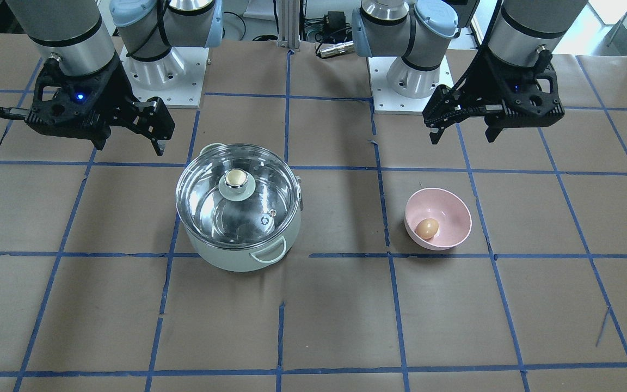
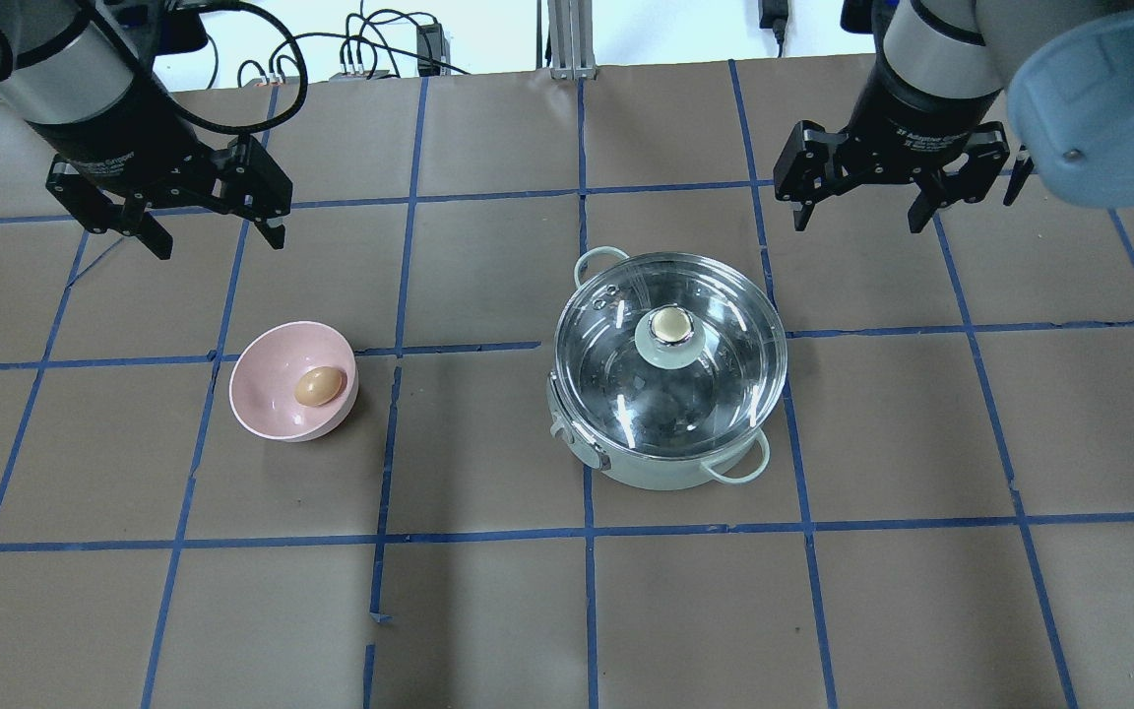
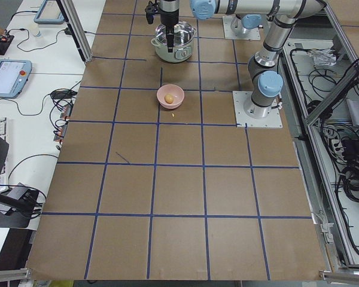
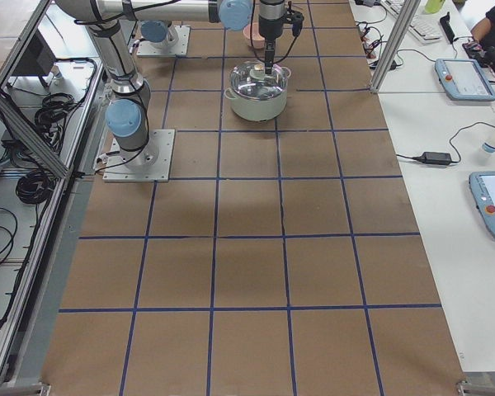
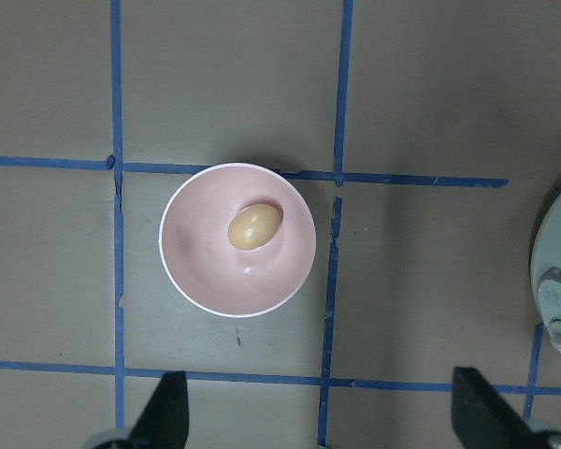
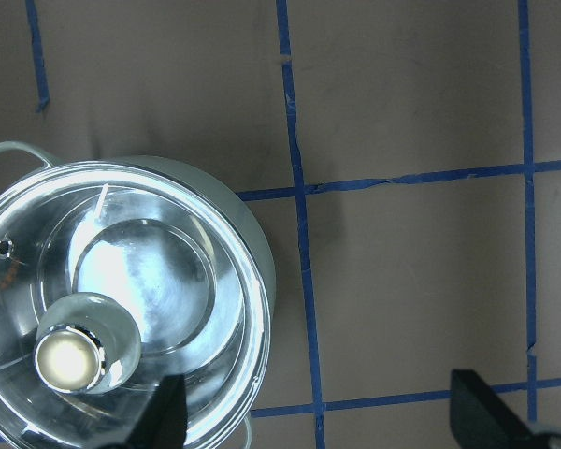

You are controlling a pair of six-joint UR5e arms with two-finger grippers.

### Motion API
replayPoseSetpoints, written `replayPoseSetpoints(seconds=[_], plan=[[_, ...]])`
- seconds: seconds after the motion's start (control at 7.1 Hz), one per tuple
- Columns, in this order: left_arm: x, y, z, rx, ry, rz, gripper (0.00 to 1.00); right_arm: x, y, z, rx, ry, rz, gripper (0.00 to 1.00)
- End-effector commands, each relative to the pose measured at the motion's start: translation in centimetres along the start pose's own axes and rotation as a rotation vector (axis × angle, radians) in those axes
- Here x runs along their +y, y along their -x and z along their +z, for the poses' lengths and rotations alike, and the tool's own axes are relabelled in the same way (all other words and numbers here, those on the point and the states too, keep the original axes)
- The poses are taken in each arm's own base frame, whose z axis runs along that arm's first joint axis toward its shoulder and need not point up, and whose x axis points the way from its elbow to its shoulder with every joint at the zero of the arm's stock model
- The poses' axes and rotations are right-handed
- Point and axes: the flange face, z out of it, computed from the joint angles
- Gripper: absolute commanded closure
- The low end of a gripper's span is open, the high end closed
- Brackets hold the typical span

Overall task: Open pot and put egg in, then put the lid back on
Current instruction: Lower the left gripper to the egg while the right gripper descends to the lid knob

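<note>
The mint-green pot (image 2: 661, 471) stands right of centre with the glass lid (image 2: 626, 394) on it and the cream-gold knob (image 2: 669, 323) at its middle. The pot also shows in the front view (image 1: 237, 258) and the right wrist view (image 6: 252, 271). The tan egg (image 2: 319, 385) lies in the pink bowl (image 2: 267, 394), also seen in the left wrist view (image 5: 253, 227). My left gripper (image 2: 211, 233) hangs open and empty above and behind the bowl. My right gripper (image 2: 860, 215) hangs open and empty behind and right of the pot.
The table is brown paper with a blue tape grid (image 2: 582, 532). The arm bases (image 1: 164, 76) stand on white plates at the robot's side. Operator benches with tablets (image 3: 6, 75) lie beyond the table edge.
</note>
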Motion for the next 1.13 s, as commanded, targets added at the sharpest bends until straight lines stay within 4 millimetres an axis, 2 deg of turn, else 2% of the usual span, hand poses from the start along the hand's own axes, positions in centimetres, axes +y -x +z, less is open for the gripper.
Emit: replayPoseSetpoints(seconds=[0.0,0.14,0.42,0.56,0.85,0.99], plan=[[0.0,0.0,0.1,-0.002,0.004,0.005,0.0,0.0,0.0,0.0,0.0,0.0,0.0,0.0],[0.1,0.0,0.2,-0.005,0.009,0.01,0.0,0.0,0.0,0.0,0.0,0.0,0.0,0.0],[0.0,0.9,4.0,0.007,0.06,0.079,0.0,0.0,0.0,-0.1,0.0,-0.001,0.0,0.0],[-0.4,1.8,5.5,0.006,0.049,0.074,0.0,0.6,1.0,0.6,-0.005,0.015,-0.018,0.0],[-0.9,5.4,11.1,0.017,0.114,0.06,0.0,3.0,7.5,1.6,-0.003,0.018,-0.042,0.0],[-1.5,6.3,14.9,0.021,0.115,0.088,0.0,3.3,8.9,2.7,-0.004,0.016,-0.051,0.0]])
